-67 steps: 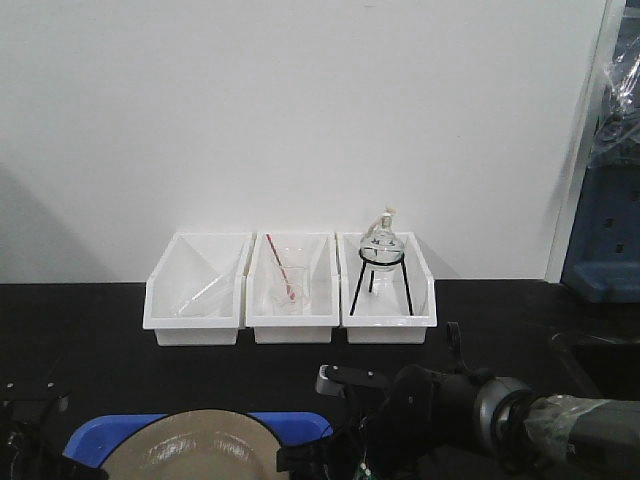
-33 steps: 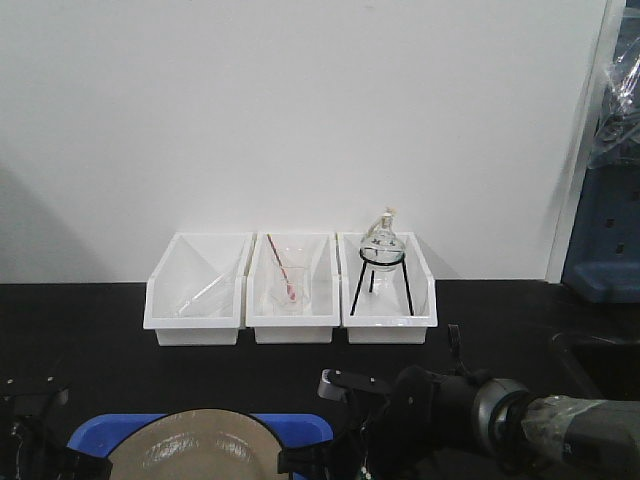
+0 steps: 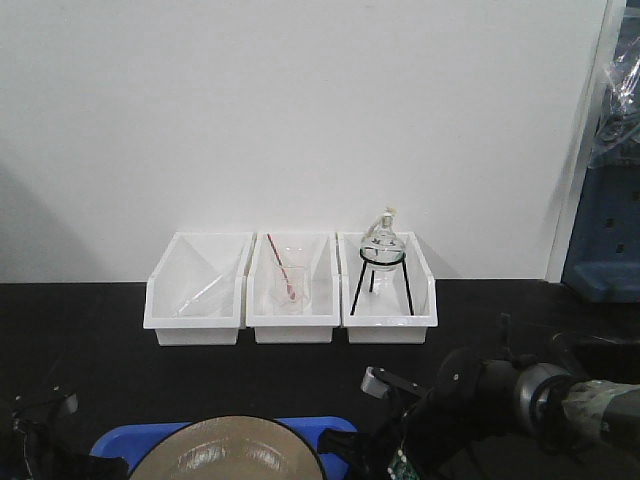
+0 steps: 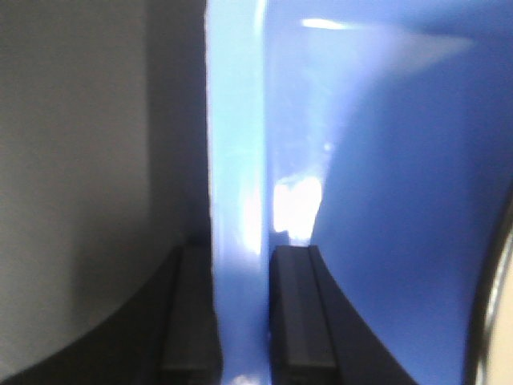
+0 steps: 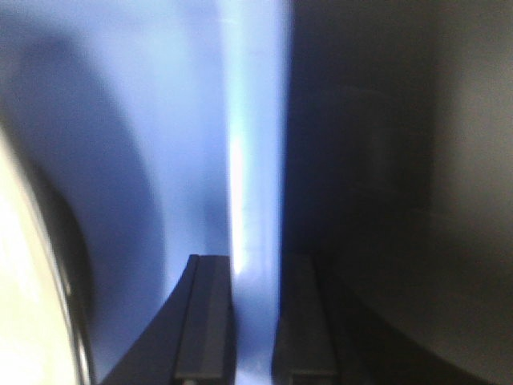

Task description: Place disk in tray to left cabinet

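The blue tray (image 3: 326, 430) is at the bottom edge of the front view, over the black table, with the tan disk (image 3: 225, 452) lying in it. In the left wrist view my left gripper (image 4: 240, 321) is shut on the tray's left rim (image 4: 236, 144), one finger on each side, and the disk's dark edge (image 4: 498, 321) shows at the far right. My right gripper (image 5: 255, 321) is shut the same way on the tray's right rim (image 5: 256, 144), with the disk (image 5: 20, 289) at the left. The left cabinet is out of view.
Three white bins (image 3: 290, 290) stand in a row against the back wall; the right one holds a round flask on a black tripod (image 3: 381, 262), the middle a beaker with a red rod. My right arm (image 3: 490, 395) lies low over the black table (image 3: 80, 350). Blue equipment (image 3: 605, 230) stands at the far right.
The tray with the disk has shifted to the right, and both arms have moved right with it, still holding its rims.
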Controlling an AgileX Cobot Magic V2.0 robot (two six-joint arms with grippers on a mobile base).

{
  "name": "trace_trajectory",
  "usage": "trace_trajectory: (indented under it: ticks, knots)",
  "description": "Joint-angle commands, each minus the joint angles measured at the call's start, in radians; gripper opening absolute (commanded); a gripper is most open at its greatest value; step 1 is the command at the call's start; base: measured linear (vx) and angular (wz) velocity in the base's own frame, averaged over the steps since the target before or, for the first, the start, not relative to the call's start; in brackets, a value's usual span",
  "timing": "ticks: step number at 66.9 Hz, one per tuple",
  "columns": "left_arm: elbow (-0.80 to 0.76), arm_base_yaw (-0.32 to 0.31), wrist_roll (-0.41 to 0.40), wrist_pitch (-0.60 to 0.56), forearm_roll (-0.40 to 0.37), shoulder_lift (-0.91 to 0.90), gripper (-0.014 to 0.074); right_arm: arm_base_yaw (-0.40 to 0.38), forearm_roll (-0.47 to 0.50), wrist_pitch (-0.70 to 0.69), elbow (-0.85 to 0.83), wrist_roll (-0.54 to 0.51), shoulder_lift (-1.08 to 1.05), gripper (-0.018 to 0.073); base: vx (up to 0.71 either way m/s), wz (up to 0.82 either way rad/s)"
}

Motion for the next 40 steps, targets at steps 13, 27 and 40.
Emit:
trace_trajectory:
  ticks: [13, 27, 40]
  knots:
    - [-0.019, -0.041, 0.011, 0.127, -0.258, -0.120, -0.0004, -0.037, 0.138, 0.089, -0.021, -0.049, -0.158, -0.0006, 0.00, 0.00]
    - [-0.074, -0.039, -0.006, 0.275, -0.287, -0.132, -0.0003, -0.062, 0.144, 0.133, -0.021, -0.036, -0.240, -0.0006, 0.00, 0.00]
    - [-0.210, -0.039, -0.081, 0.396, -0.294, -0.132, -0.0002, -0.088, 0.146, 0.198, -0.021, 0.003, -0.291, -0.0006, 0.00, 0.00]
